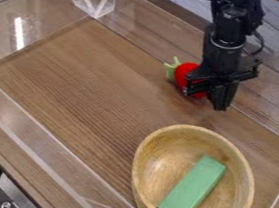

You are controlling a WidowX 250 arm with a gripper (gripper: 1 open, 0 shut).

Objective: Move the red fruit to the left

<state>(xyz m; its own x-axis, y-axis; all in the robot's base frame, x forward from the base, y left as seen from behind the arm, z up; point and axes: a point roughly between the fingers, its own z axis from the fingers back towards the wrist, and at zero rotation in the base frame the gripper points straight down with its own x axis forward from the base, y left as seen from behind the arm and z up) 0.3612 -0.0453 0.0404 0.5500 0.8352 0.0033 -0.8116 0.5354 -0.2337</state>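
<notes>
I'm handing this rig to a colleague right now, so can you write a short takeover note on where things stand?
Gripper: pointing down at the table, jaws closed, right beside the red fruit. The picture does not show whether the fruit is actually pinched.
Red fruit: on the wooden table, toward the far right, against the gripper's left side as the camera sees it.
Wooden bowl: near right corner, with the green block lying inside; not part of the job.
Done: the approach and the closing of the jaws.
Left: confirm the grip, then carry the fruit to the left and release it.
</notes>
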